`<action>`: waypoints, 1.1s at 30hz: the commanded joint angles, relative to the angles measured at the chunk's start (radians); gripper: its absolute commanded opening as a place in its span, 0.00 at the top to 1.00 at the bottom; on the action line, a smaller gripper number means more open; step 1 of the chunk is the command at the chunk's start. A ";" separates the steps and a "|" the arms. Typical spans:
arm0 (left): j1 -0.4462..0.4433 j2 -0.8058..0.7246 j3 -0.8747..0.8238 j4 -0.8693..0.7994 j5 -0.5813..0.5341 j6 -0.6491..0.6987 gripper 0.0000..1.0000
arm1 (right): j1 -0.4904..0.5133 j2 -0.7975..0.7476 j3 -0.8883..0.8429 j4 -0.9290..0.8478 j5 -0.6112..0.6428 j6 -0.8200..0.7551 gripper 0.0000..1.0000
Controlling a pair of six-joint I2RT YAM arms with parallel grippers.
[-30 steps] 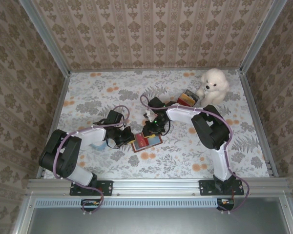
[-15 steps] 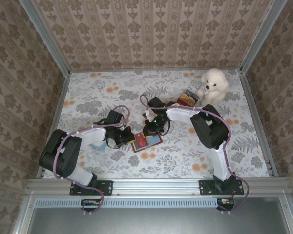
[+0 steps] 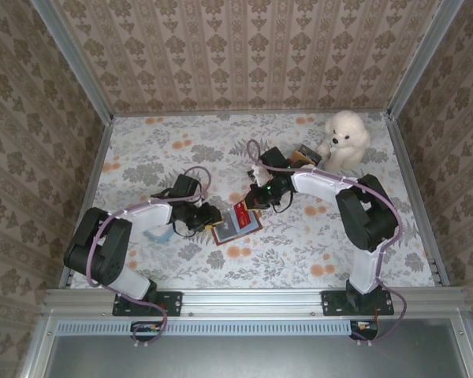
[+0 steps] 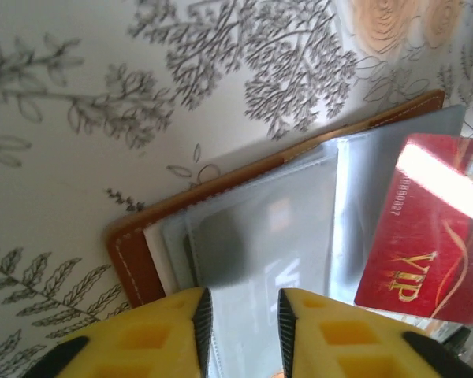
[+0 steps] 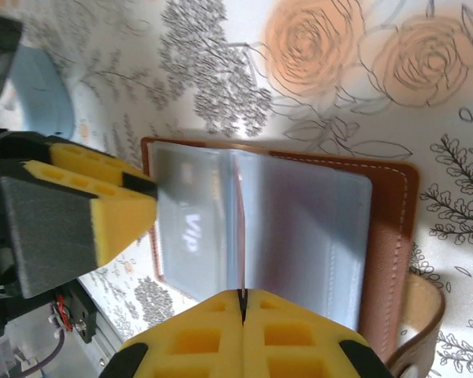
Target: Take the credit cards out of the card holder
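Your card holder [image 3: 230, 231] lies open at the centre of the desk [image 3: 323, 236]. The right gripper [image 5: 243, 298] has its fingers pinching the edge of the red VIP card [image 4: 430, 236], at the holder's 1 o'clock. The left gripper [image 4: 240, 303] stands with fingers slightly spread over the 9 o'clock edge, apparently clamping nothing. If you pull, the unpinned holder may drag along, or the thinly held card may slip.

The red VIP card [image 4: 426, 228] is cropped at right, perhaps halfway.
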 commanded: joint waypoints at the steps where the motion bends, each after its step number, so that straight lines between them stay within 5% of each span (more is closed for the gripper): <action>1: 0.014 -0.048 0.056 -0.045 0.002 0.023 0.59 | -0.015 -0.080 -0.026 0.079 -0.027 0.018 1.00; 9: 0.054 -0.154 0.168 -0.053 0.098 0.085 0.20 | -0.080 -0.190 -0.042 0.183 -0.188 0.097 1.00; 13: 0.067 -0.200 0.190 0.023 0.186 0.066 0.11 | -0.118 -0.224 -0.070 0.316 -0.295 0.204 1.00; 21: 0.066 -0.180 0.201 0.272 0.333 -0.078 0.20 | -0.146 -0.247 -0.125 0.575 -0.421 0.379 1.00; 33: 0.065 -0.165 0.167 0.413 0.383 -0.119 0.62 | -0.148 -0.224 -0.152 0.772 -0.490 0.520 1.00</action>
